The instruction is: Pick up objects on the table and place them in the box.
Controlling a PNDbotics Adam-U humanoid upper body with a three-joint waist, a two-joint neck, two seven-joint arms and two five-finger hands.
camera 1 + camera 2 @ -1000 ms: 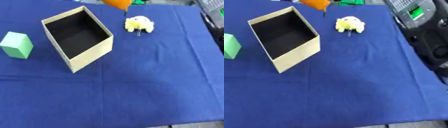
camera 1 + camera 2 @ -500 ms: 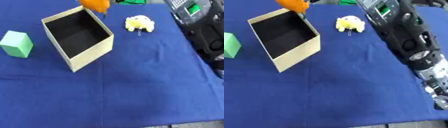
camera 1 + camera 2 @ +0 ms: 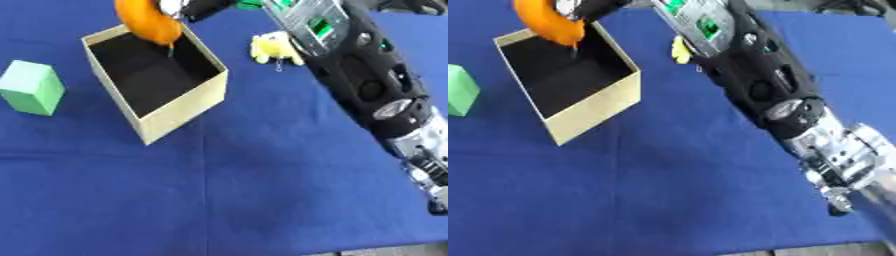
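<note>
My right arm reaches in from the lower right across the table to the top left. Its hand (image 3: 194, 7) is shut on a rounded orange object (image 3: 147, 22), which hangs over the far corner of the open tan box (image 3: 179, 107). The box's dark inside holds nothing that I can see. A green block (image 3: 33, 87) stands on the blue cloth left of the box. A small yellow toy (image 3: 271, 47) lies right of the box, partly hidden by my forearm (image 3: 359, 80). My left hand shows in no view.
The blue cloth (image 3: 219, 200) covers the table, with open room in front of the box. My black and silver forearm crosses the right half of both views. A bit of something green (image 3: 252, 4) shows at the far edge.
My right arm has swung into view from the right. The orange object has moved left and down, from beyond the box's far corner to over its opening.
</note>
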